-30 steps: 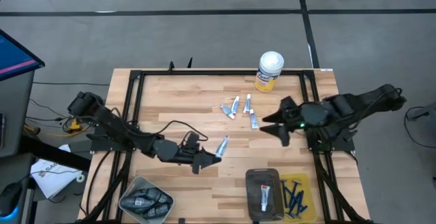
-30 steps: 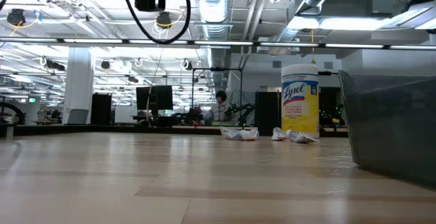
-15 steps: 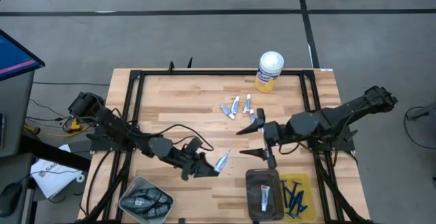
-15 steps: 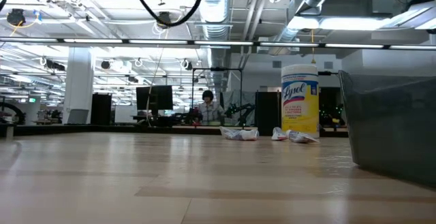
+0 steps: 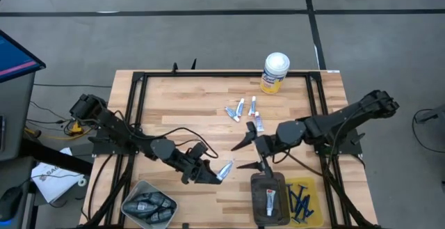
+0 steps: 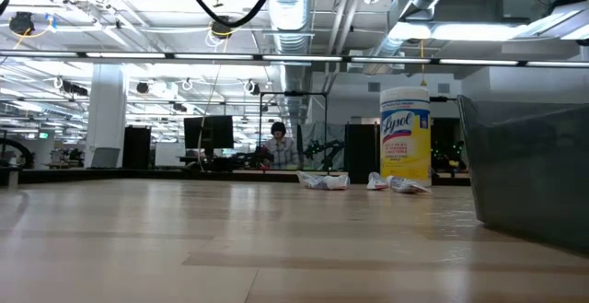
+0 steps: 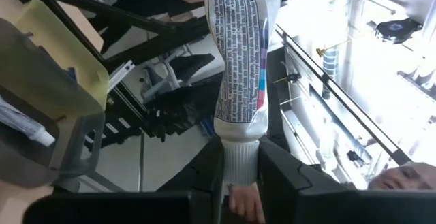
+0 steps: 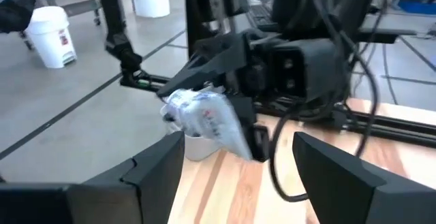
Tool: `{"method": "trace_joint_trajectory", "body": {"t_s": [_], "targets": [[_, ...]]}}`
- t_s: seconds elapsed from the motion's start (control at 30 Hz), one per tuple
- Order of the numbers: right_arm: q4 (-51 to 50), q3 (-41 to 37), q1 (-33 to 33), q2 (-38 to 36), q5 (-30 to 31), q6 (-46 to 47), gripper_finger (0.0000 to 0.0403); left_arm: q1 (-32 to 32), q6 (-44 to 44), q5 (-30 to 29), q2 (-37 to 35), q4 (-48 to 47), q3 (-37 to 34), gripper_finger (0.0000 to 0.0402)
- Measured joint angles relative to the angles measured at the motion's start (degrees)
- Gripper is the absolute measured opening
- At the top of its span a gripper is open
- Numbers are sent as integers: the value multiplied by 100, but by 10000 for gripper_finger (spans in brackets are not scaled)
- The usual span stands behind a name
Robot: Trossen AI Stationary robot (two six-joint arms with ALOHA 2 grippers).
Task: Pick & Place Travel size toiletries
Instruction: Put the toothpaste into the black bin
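My left gripper (image 5: 211,174) is shut on a white travel-size tube (image 5: 224,170) with blue and red print, held above the table near its front middle. My right gripper (image 5: 238,156) stands open just right of it, its fingers pointing at the tube (image 8: 204,118) without touching it. Four more tubes (image 5: 236,109) (image 5: 252,106) (image 5: 259,123) lie flat on the wood farther back. One tube lies in a grey tray (image 5: 259,202), dark blue razors in a yellow tray (image 5: 314,214), and dark grey pieces in a grey tub (image 5: 132,191). My left gripper pinches the tube by its white ribbed cap end (image 7: 238,164) between its two fingers (image 7: 286,186). The fingers lie about level and point toward the table's right. The tube's body (image 7: 238,60) sticks out past the fingertips, in line with them, lifted clear of the table.
A yellow canister with a white lid (image 5: 275,72) stands at the far edge. A black frame (image 5: 139,111) runs round the wooden top. The low view shows the canister (image 6: 405,146), loose tubes (image 6: 322,180) and a grey tray wall (image 6: 529,183) at the right. A person sits far behind.
My right gripper has swept from the table's right toward the left and the near edge, rolling its wrist, and now faces the held tube. My left gripper has turned in place, swinging the tube toward the near edge; it stays shut on it.
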Motion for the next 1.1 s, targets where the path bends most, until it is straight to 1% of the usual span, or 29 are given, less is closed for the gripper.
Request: {"method": "trace_joint_trajectory", "body": {"t_s": [0.13, 0.23, 0.33, 0.73, 0.97, 1.1], "targets": [[49, 0, 10, 47, -25, 0, 261, 2, -12, 18, 0, 0, 0, 56], [149, 0, 6, 49, -26, -1, 244, 2, -31, 19, 0, -2, 0, 56], [274, 0, 4, 49, -71, 0, 218, 2, -51, 19, 0, -3, 0, 56], [352, 2, -157, 49, -743, 2, 119, 34, -132, -6, 0, -13, 0, 61], [349, 2, -258, 49, -777, 2, 66, 93, -158, -10, 0, -20, 0, 62], [293, 2, -301, 49, -837, 0, 21, 114, -182, -4, 0, -24, -2, 62]]}}
